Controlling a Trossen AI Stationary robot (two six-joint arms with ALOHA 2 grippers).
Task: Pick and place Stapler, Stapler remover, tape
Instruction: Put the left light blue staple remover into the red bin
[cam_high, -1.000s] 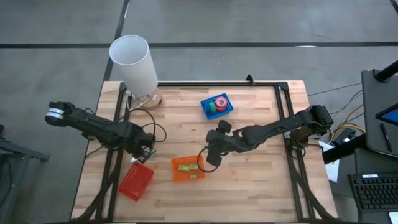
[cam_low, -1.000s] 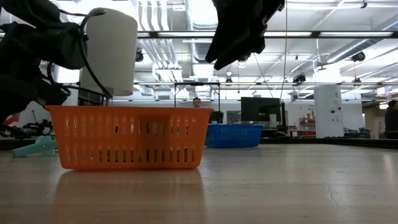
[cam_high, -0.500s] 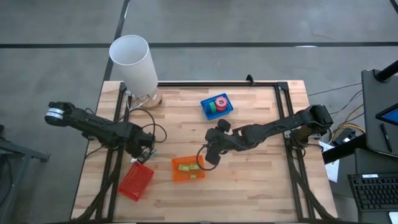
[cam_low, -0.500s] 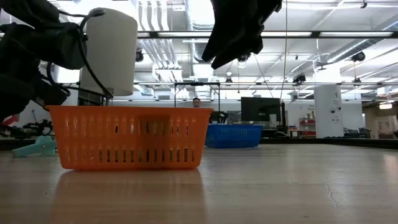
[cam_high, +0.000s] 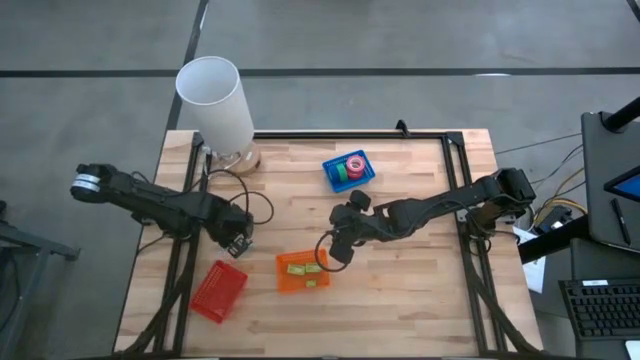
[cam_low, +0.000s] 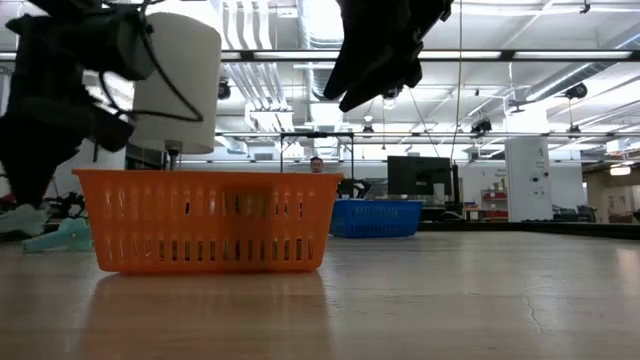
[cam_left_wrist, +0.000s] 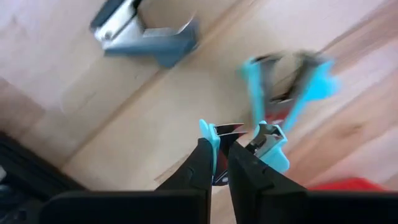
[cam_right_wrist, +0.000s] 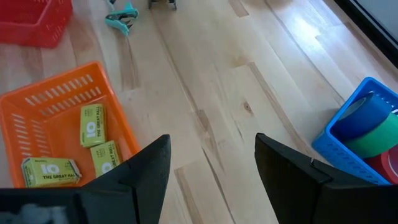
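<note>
My left gripper (cam_high: 237, 242) hangs beyond the red basket (cam_high: 218, 290), shut on a cyan staple remover (cam_left_wrist: 273, 144). A second cyan staple remover (cam_left_wrist: 292, 81) and a blue-grey stapler (cam_left_wrist: 146, 37) lie on the wood under it. The tape rolls (cam_high: 350, 166) sit in the blue bin (cam_right_wrist: 329, 146) toward the far edge. My right gripper (cam_high: 335, 254) is open above the right rim of the orange basket (cam_high: 302, 270) and touches nothing. My left gripper pinches the cyan staple remover between its two fingertips (cam_left_wrist: 205, 155). The cyan handles (cam_left_wrist: 209, 132) stick out on both sides of the tips, with the metal claws (cam_left_wrist: 261, 135) between them. The fingers point down at the table, and the remover is lifted clear.
The orange basket holds yellow-green staple boxes (cam_right_wrist: 92, 134). A white cylinder lamp (cam_high: 215, 100) stands at the far left corner. A black frame runs along the far and side edges of the table. Bare wood (cam_high: 400, 290) lies right of the orange basket.
My left gripper has risen from the table and shifted a little toward the far edge, carrying a staple remover up with it. The other remover stays on the wood. My right arm has kept still.
</note>
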